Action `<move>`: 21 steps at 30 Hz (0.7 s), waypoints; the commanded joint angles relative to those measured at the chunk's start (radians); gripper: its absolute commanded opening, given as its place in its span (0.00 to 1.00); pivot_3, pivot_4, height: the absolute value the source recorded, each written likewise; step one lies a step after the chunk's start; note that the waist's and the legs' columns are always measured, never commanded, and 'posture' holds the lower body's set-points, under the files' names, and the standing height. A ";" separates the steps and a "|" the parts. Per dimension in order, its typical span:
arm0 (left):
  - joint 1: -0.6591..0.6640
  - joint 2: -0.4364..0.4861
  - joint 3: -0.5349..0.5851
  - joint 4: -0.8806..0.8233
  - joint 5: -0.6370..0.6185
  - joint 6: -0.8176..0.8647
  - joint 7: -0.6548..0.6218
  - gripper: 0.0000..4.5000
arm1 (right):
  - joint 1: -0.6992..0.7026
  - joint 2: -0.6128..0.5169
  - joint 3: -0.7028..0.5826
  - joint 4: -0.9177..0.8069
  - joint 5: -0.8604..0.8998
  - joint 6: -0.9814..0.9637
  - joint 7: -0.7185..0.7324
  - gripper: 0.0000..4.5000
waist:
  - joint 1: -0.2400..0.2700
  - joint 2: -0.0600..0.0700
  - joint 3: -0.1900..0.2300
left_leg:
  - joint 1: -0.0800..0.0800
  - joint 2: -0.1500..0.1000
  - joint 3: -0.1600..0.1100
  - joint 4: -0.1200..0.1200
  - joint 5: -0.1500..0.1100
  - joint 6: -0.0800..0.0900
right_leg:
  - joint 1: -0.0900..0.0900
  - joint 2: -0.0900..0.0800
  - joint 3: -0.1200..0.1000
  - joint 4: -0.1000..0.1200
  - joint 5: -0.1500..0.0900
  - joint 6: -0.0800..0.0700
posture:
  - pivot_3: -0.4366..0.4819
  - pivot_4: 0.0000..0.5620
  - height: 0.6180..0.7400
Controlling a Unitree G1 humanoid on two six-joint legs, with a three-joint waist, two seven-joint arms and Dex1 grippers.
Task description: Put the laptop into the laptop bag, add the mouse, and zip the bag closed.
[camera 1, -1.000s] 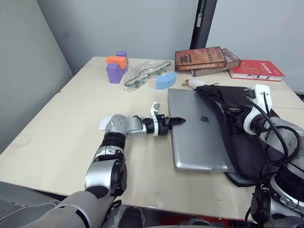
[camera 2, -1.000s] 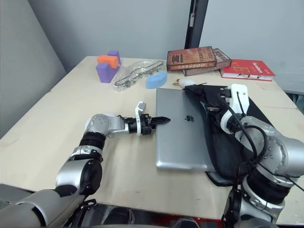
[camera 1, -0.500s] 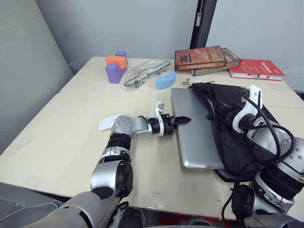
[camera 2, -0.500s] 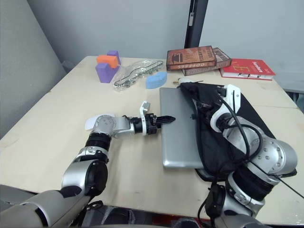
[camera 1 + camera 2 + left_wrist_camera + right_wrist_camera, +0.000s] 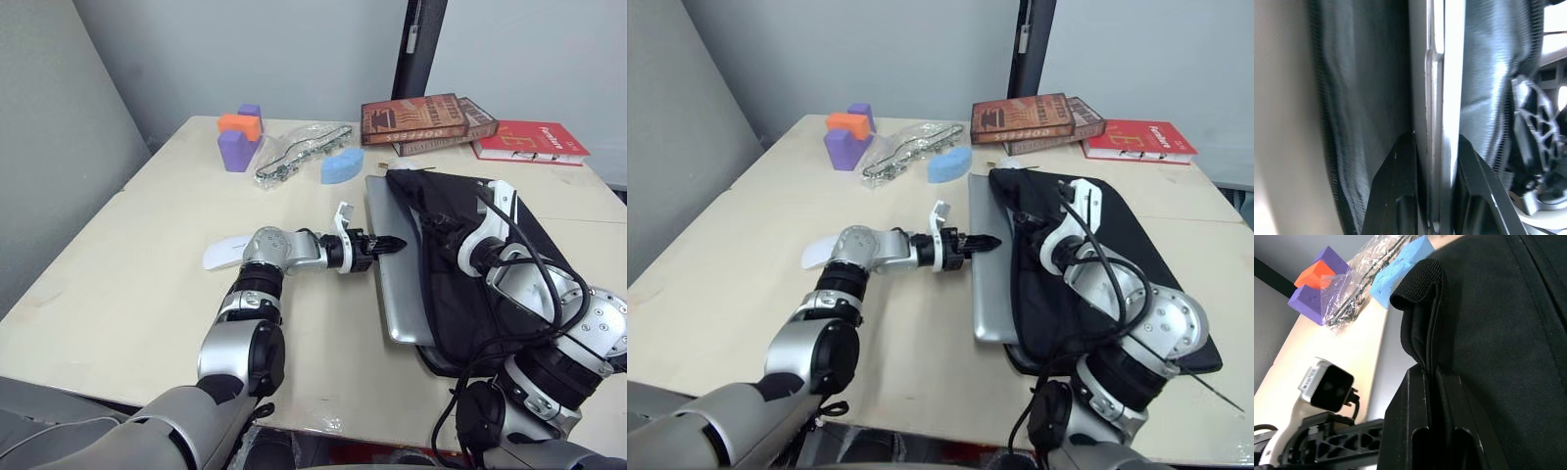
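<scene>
The laptop is held with its left edge up off the pale worktop, right of centre, with most of its lid covered by the laptop bag; only a narrow silver strip along its left edge shows outside the bag's open mouth. The laptop bag lies on the right part of the worktop, its left flap drawn over the laptop. The left gripper reaches in from the left a little above the worktop, and in the left wrist view its jaws are clenched on the laptop's left edge, one black finger on each face of the thin metal. The right gripper sits over the far left part of the bag; in the right wrist view its jaws grasp a fold of black fabric with a strap end at the bag's opening. The mouse lies on the worktop to the left of the laptop, just beside the left forearm and well apart from the bag. At the far side of the worktop are a purple and orange block, a clear plastic wrapper and a blue foam wedge, all left of the bag's far corner. Two brown books and a red book lie along the far right edge.
</scene>
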 commanded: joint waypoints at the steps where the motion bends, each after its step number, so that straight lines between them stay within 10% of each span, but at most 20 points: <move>1: -0.066 -0.030 -0.013 -0.017 -0.024 -0.003 -0.063 0.06 | -0.014 0.021 0.011 -0.014 0.058 0.005 -0.031 0.01 | 0.001 0.000 0.000 | 0.000 0.000 0.000 0.000 0.000 0.000 | 0.000 0.000 0.000 0.000 0.000 0.000 | 0.48 0.27 1.00; 21: -0.075 -0.129 -0.065 0.116 0.068 -0.248 -0.146 0.06 | -0.069 0.098 -0.009 -0.004 0.176 0.005 -0.180 0.01 | 0.004 0.000 0.000 | 0.000 -0.001 0.000 0.000 0.001 0.000 | 0.000 -0.001 0.000 0.001 0.000 0.001 | 0.48 0.27 1.00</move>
